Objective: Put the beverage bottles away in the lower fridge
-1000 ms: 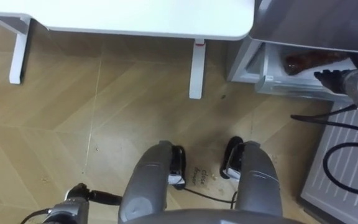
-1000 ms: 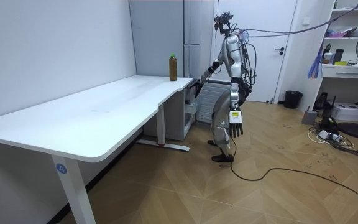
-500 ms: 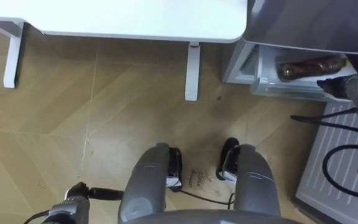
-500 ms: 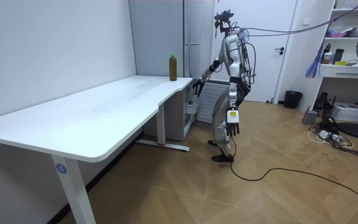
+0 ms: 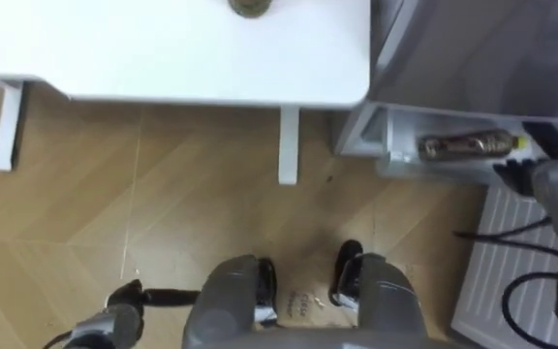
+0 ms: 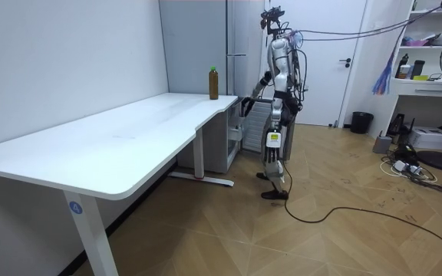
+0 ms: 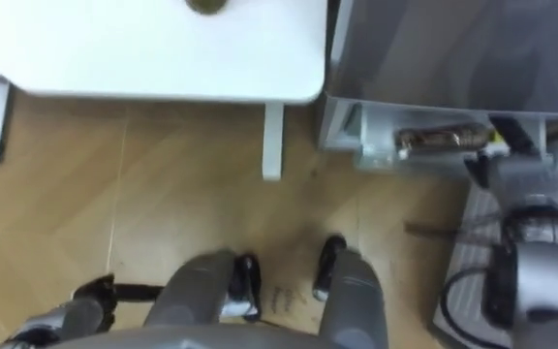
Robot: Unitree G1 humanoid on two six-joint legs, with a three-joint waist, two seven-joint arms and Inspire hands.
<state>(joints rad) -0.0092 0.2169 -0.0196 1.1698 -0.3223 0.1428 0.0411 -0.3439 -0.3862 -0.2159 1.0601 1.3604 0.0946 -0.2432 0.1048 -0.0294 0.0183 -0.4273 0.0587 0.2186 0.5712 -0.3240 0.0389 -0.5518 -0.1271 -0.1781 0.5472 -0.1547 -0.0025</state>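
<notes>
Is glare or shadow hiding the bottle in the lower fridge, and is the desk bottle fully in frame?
Left eye view: the lying bottle in the lower fridge is unobscured, small highlights, no shadow over it; the desk bottle is cut by the top edge. Room view: even light, that bottle whole, soft shadow under the desk.

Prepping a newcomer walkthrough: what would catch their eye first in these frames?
A brown drink bottle lies on its side in the open lower fridge compartment, with the right robot hand close by it. A second brown bottle with a green cap stands upright on the long white table, at its end by the fridge; the left robot hand hangs idle at the robot's side.
</notes>
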